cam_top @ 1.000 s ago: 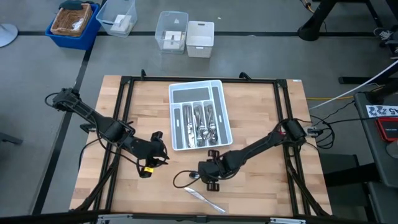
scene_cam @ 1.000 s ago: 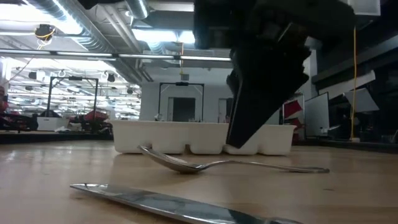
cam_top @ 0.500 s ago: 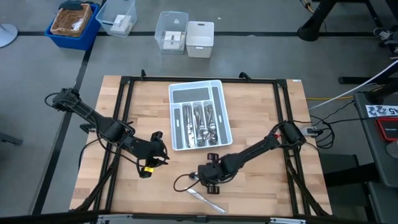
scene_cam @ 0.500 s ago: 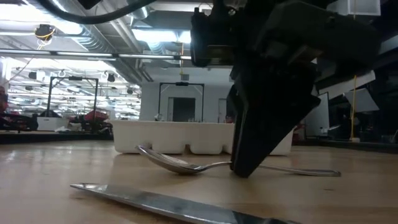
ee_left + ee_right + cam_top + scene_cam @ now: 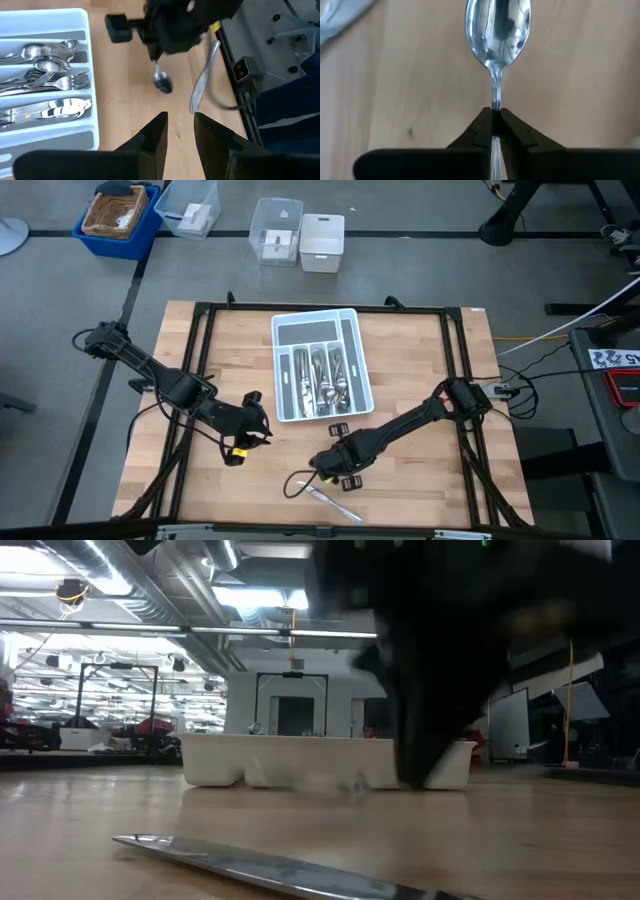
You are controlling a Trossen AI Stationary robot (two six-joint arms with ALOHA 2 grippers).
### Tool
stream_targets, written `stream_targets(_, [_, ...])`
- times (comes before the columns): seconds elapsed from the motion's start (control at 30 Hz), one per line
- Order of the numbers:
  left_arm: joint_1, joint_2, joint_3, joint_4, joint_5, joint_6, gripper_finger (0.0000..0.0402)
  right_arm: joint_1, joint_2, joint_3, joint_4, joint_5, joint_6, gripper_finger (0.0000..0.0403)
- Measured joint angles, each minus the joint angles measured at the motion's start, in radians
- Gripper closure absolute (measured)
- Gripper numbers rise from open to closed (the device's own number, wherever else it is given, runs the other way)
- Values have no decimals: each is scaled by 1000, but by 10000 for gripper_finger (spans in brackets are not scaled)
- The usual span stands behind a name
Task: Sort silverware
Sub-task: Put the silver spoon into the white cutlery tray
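Silverware [image 5: 322, 380] fills the white tray [image 5: 290, 327]; right tool [image 5: 495, 123] pinches a spoon [image 5: 497, 25], left tool [image 5: 179, 131] spread.

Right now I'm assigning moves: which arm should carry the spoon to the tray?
Right. Its tool is already shut on the spoon handle near the white tray. The left tool waits open, holding nothing.

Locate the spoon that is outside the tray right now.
The spoon is clamped in the right end effector, near the table's front edge, with the loose knife beside it.
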Motion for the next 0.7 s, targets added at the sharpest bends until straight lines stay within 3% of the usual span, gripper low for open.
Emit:
stream_targets(0.17, [0,-1,0,0,0,0,316,-13,-3,128,-241,90,-244,393])
stream_targets(0.37, [0,-1,0,0,-5,4,316,-54,-5,260,-446,323,-545,386])
stream_targets(0.53, [0,-1,0,0,-29,9,316,-127,-6,289,-559,447,-742,384])
stream_targets(0.7, [0,-1,0,0,-66,35,316,-210,-6,290,-599,494,-910,388])
